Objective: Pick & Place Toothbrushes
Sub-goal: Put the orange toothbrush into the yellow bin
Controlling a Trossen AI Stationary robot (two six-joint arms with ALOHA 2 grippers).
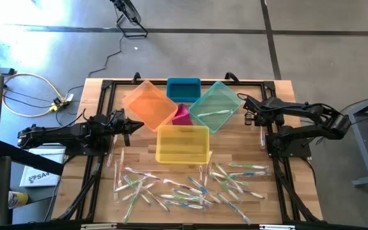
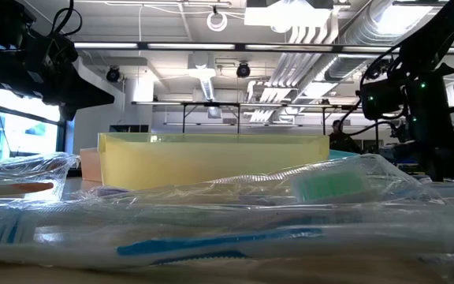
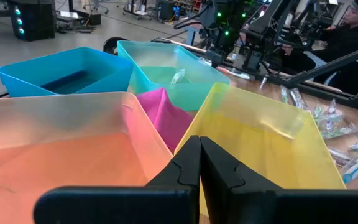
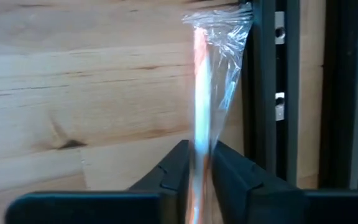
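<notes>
- the right gripper (image 4: pixel 199 167) has its two dark fingers drawn in close around a thin, clear-wrapped toothbrush with an orange-tinted handle (image 4: pixel 201 87); only the wrapped handle sits in the narrow gap, so it is clamped on that brush.
- in the high view the right gripper (image 1: pixel 259 119) is over the wooden table (image 1: pixel 94 115) near the right side rail, beside the teal translucent plastic bin (image 1: pixel 214 107), down at the brush (image 1: pixel 263 135), which still lies on the table.
- the left gripper (image 3: pixel 199 163) is fully clenched, fingers touching, with nothing between them, facing the orange translucent bin (image 3: pixel 55 149) and the yellow translucent bin (image 3: pixel 260 143).
- the other wrapped toothbrushes (image 1: pixel 190 186) lie scattered on the table's near half, in front of the yellow bin (image 1: pixel 182 143).
- one wrapped brush (image 1: pixel 213 112) lies inside the teal bin.
</notes>
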